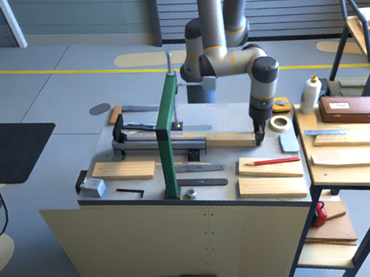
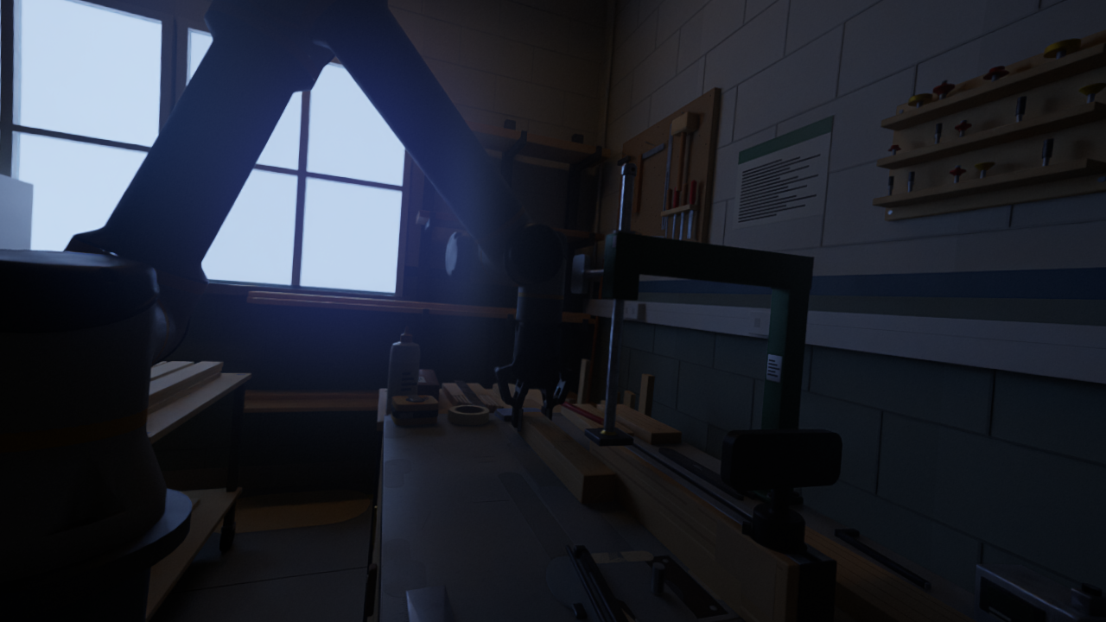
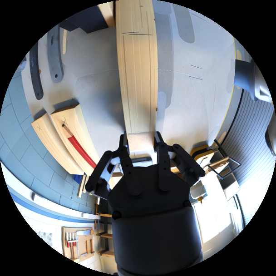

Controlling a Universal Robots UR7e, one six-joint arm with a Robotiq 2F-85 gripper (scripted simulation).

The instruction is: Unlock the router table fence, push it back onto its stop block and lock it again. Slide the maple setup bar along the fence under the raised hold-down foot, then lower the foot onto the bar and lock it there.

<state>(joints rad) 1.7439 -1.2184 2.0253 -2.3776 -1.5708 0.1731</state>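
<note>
The left part of the maple setup bar [image 1: 229, 138] [image 3: 137, 77] is hidden behind the grey fence [image 1: 159, 143] in the side camera; the bar lies flat along the fence's far face. The fence's black lock lever [image 1: 118, 128] stands at its left end. The green hold-down frame [image 1: 166, 125] arches over the fence, and its foot [image 1: 177, 126] on the steel rod sits raised above the table beyond the fence. My gripper [image 1: 259, 140] [image 3: 140, 143] is at the bar's right end, fingers pointing down, closed on the maple setup bar.
A roll of tape [image 1: 279, 123] and a yellow tape measure [image 1: 281, 104] lie just right of my gripper. Wooden boards [image 1: 271, 176] with a red pencil [image 1: 273, 161] fill the table's front right, with metal bars [image 1: 200, 175] beside them. A side bench [image 1: 350, 143] stands to the right.
</note>
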